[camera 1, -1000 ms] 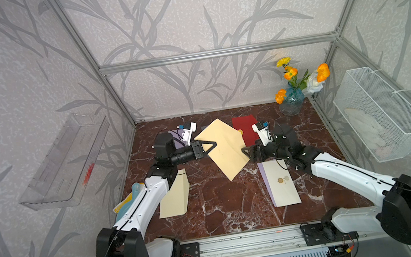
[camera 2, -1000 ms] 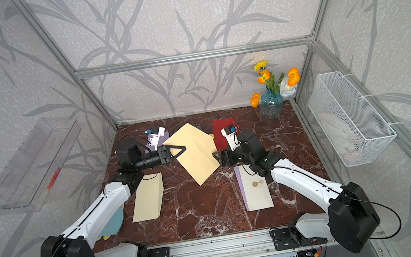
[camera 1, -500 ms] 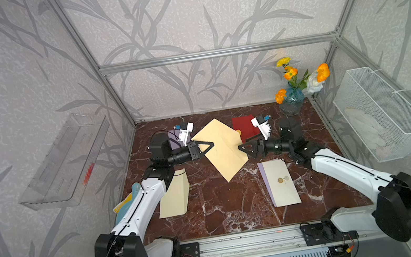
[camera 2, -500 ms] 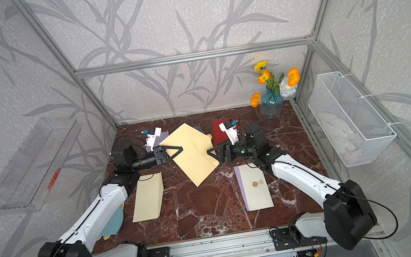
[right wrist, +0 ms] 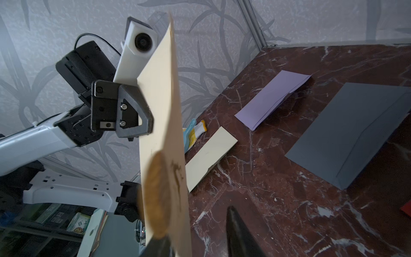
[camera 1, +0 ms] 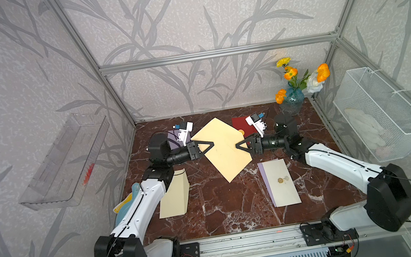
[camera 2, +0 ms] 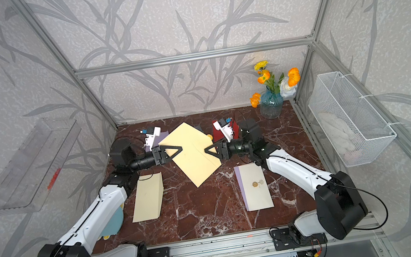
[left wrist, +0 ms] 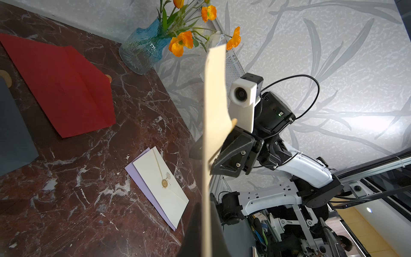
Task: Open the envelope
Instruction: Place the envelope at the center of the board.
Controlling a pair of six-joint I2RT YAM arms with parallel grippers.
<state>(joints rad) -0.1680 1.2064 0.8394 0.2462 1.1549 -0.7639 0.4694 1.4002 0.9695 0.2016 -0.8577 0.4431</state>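
A large pale-yellow envelope [camera 1: 222, 148] [camera 2: 191, 153] hangs tilted in the air above the marble table [camera 1: 219, 210], between both arms. My left gripper [camera 1: 212, 144] [camera 2: 181, 148] is shut on its left edge; in the left wrist view the envelope [left wrist: 213, 100] runs edge-on out of the closed fingers [left wrist: 195, 235]. My right gripper [camera 1: 237, 145] [camera 2: 206, 150] [right wrist: 198, 224] straddles the opposite edge, near a round gold seal [right wrist: 158, 195]. One finger rests against the paper, while the other finger [right wrist: 238, 231] stands apart from it.
Flat on the table lie a cream envelope with a gold seal on a lilac sheet [camera 1: 280, 181], a plain cream envelope [camera 1: 175, 194], a red envelope [camera 1: 239, 125], a lilac one [right wrist: 273, 98] and a dark grey one [right wrist: 355, 133]. A flower vase [camera 1: 290, 97] stands back right, beside a wire basket [camera 1: 379, 114].
My right gripper has risen from beside the envelope's lower right to its right edge, and its jaws have narrowed around it. The left gripper has kept its hold and lifted the envelope slightly.
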